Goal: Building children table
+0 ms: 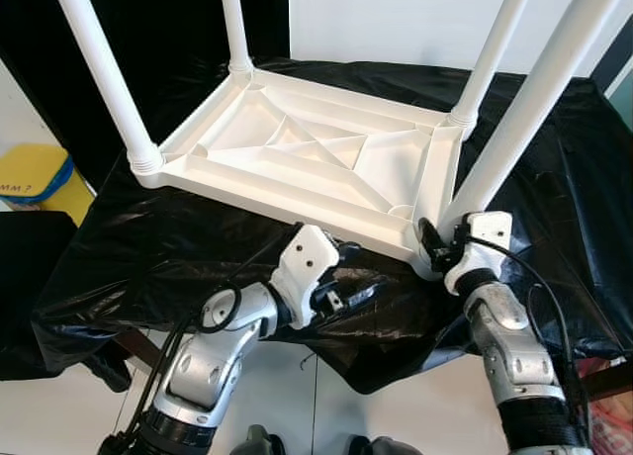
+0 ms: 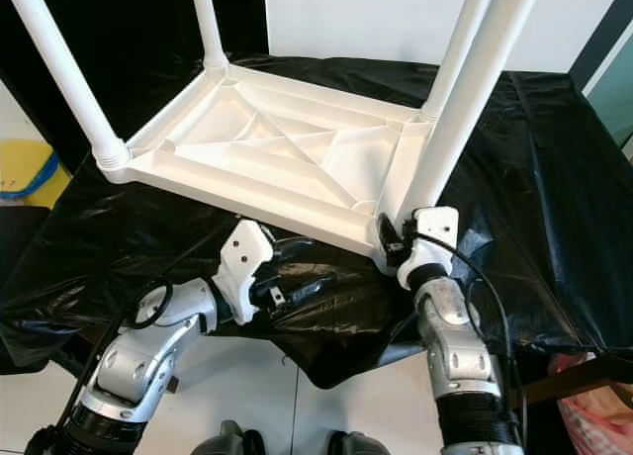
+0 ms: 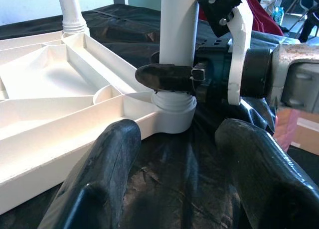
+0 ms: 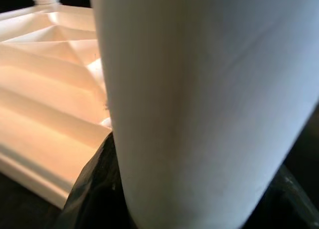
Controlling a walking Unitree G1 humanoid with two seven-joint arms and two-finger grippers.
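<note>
A black plastic sheet (image 1: 148, 247) covers the counter across the middle of the frame. A white children table (image 1: 297, 153) lies upside down on the sheet, in the upper middle, with its legs pointing up.

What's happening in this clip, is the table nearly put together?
A white plastic children's table top lies upside down on a surface draped in black plastic sheeting, with four white round legs standing in its corner sockets. The right gripper is closed around the near right leg just above its socket. The left gripper is held open above the sheeting in front of the table's near edge, holding nothing.
</note>
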